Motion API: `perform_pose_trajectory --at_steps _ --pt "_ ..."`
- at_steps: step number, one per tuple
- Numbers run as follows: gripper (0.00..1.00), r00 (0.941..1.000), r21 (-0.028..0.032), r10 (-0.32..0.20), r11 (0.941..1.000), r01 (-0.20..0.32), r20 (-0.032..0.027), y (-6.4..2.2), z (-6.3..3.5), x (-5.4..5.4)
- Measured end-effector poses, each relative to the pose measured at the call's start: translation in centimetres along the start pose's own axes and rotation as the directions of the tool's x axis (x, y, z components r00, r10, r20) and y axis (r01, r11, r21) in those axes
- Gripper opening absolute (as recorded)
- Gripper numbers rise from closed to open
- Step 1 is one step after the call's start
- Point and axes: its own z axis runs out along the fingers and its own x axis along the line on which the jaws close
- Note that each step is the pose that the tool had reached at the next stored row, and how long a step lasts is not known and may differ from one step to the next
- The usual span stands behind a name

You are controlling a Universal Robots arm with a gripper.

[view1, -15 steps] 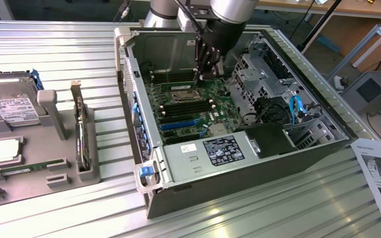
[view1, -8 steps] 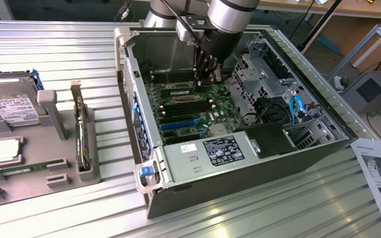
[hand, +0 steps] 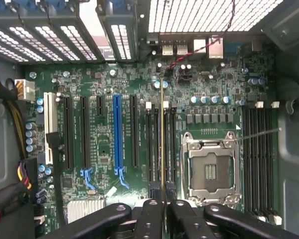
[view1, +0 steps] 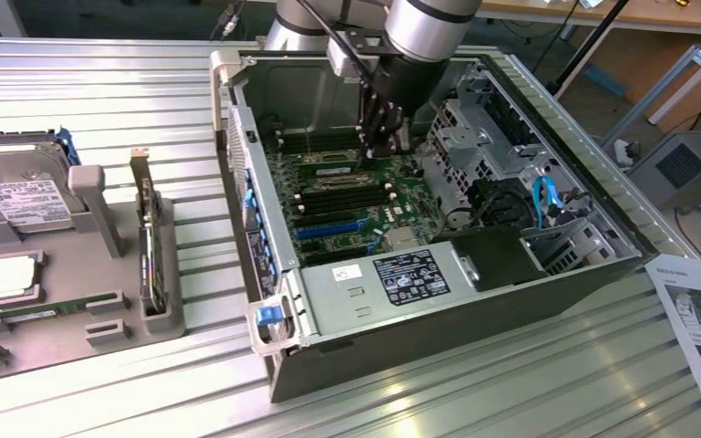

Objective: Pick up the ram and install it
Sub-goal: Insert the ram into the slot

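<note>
Green circuit board stands edge-on in the robot's hand [hand: 164,211]. This is the ram [hand: 163,139], and it is clamped between the two black fingers [hand: 148,220], which are closed on it. The stick runs in line with the black memory slots [hand: 153,144] of the motherboard [hand: 99,164], just beside the processor socket [hand: 211,169]. Whether its lower edge already sits in a slot cannot be told.

Seen from the exterior view, the arm [view1: 423,36] reaches down into the open computer case [view1: 448,338], which lies on its side on the ribbed metal table [view1: 107,82]. The hand hangs low over the board's memory slots. On the exterior view's left, well apart from the case, a grey tray [view1: 70,338] carries a hard drive [view1: 15,196] and a square silver processor [view1: 7,278].
</note>
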Motion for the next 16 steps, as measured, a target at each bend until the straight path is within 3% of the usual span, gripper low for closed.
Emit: perform_pose_trajectory --at_steps 3,16 --pt "0.13 1.0 0.0 0.0 1.0 0.0 -0.0001 -1.07 -0.04 0.0" --pt "0.13 1.0 0.0 0.0 1.0 0.0 -0.0001 -1.18 1.0 0.1"
